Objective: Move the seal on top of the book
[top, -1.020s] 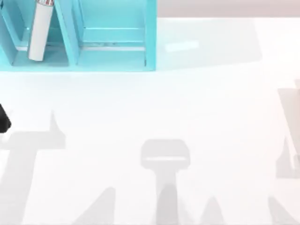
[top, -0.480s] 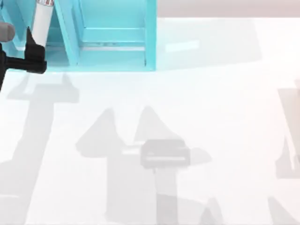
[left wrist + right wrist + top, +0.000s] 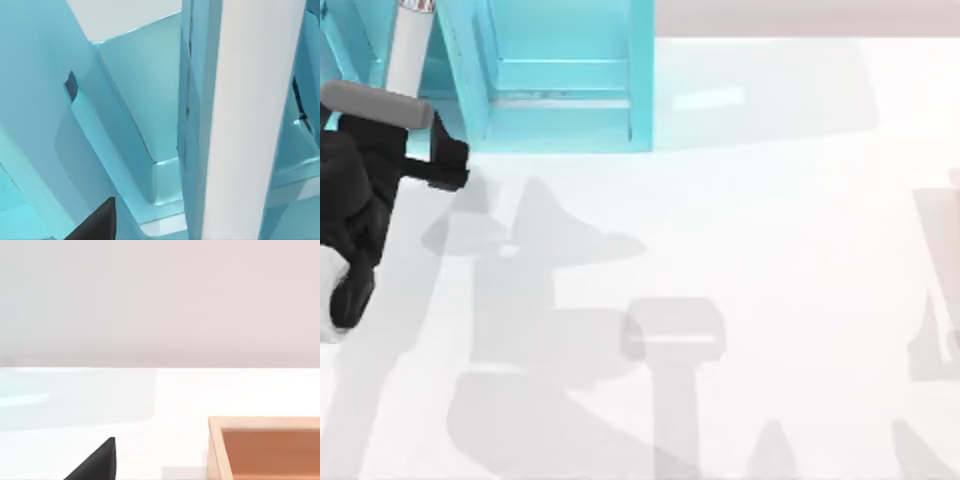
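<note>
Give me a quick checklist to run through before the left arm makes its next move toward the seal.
1. Left pincer position: at the table's left, in front of the light-blue shelf. Ok.
2. Clearance from the white cylinder in the shelf: left wrist view has it very close. Not ok.
3. Seal's location: cannot tell.
4. Book's location: cannot tell.
5. Open table to the pincer's right for backing away: ok.
6. Right arm out of the way, its wrist view facing a wooden box: ok.
</note>
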